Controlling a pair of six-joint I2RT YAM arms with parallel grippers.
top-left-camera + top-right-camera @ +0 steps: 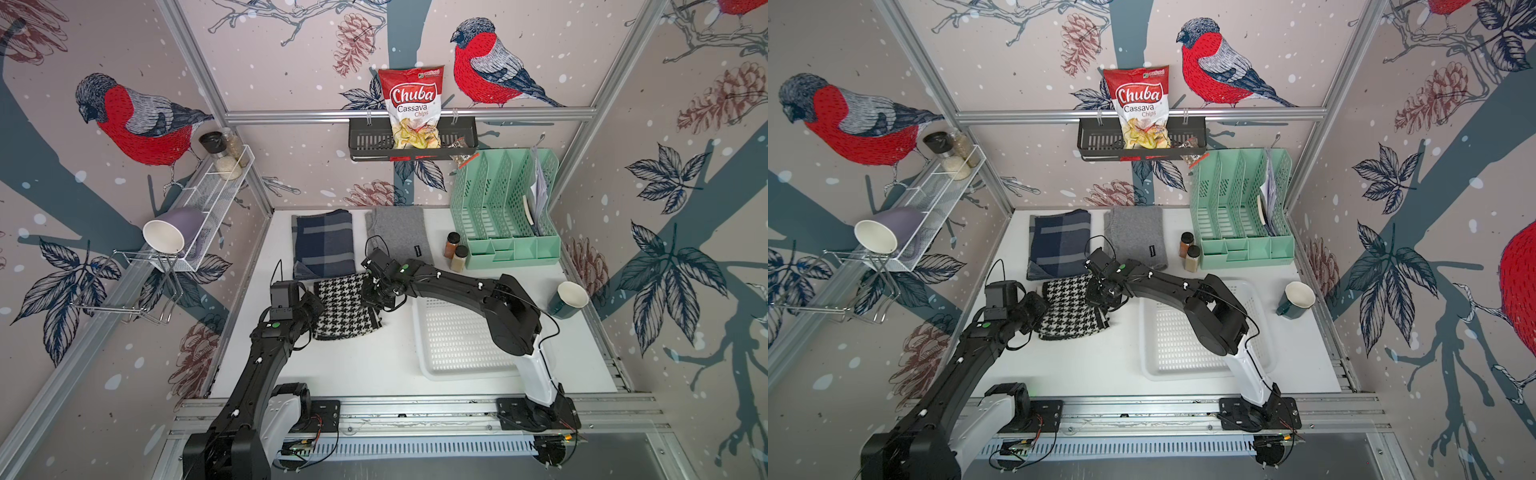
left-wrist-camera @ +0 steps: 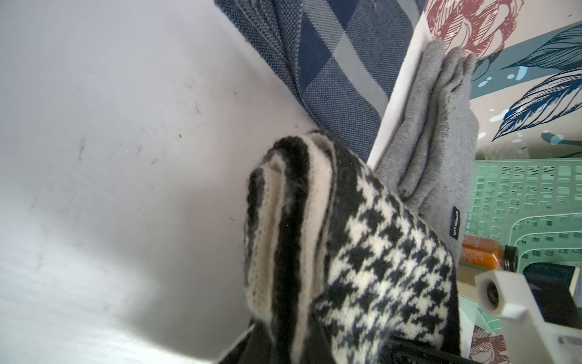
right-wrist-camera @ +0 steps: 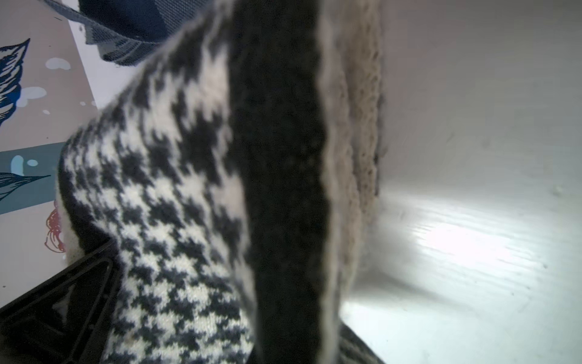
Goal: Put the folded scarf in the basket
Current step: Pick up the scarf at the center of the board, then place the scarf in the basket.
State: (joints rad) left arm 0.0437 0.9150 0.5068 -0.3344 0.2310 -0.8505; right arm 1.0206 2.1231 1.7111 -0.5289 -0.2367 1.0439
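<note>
The basket [image 1: 457, 345] sits empty toward the table's [image 1: 353, 370] front right corner. Left of it, mid-table, my left gripper [image 1: 311, 305] and right gripper [image 1: 372, 296] are each clenched on opposite ends of the houndstooth scarf [image 1: 345, 311]. Grasp made, I judge; next calls for a level joint lift rightward over the rim. My wrist views show the pinched folds; only the top views show the basket.

Looks like a robot lab booth dressed up homey: aluminium frame [image 1: 291, 117], bird wallpaper [image 1: 137, 124], left arm [image 1: 257, 365] and right arm [image 1: 457, 286] bolted to a rail [image 1: 415, 409] by a white surface [image 1: 374, 365]
</note>
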